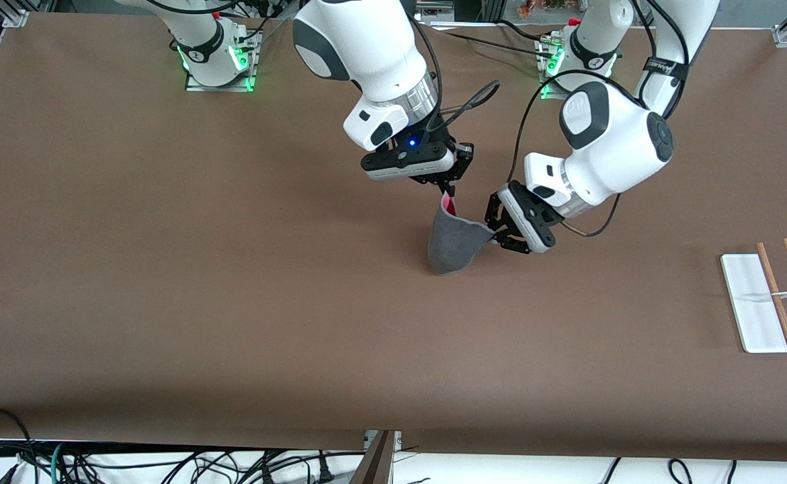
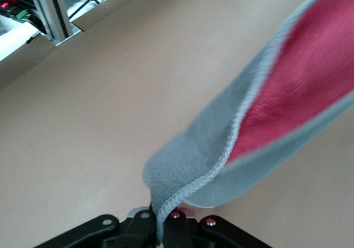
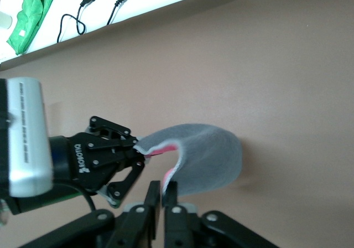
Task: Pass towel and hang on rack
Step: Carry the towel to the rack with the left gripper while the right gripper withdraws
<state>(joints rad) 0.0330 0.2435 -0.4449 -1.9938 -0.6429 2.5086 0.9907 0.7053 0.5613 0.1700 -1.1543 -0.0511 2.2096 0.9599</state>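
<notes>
The towel (image 1: 457, 242) is a dark grey cloth with a pink-red inner side, hanging in a curve above the middle of the table. My right gripper (image 1: 448, 191) pinches its upper corner; in the right wrist view the pale edge of the towel (image 3: 210, 159) sits between the nearly touching fingers of my right gripper (image 3: 168, 190). My left gripper (image 1: 496, 232) is shut on the towel's other corner, toward the left arm's end. In the left wrist view, the towel (image 2: 188, 159) rises out of my left gripper (image 2: 160, 223). The rack (image 1: 753, 316) lies at the left arm's end.
The brown table (image 1: 164, 302) is bare around the towel. Cables (image 1: 131, 464) and a metal post (image 1: 380, 457) sit below the table's front edge. The two arm bases stand along the edge farthest from the front camera.
</notes>
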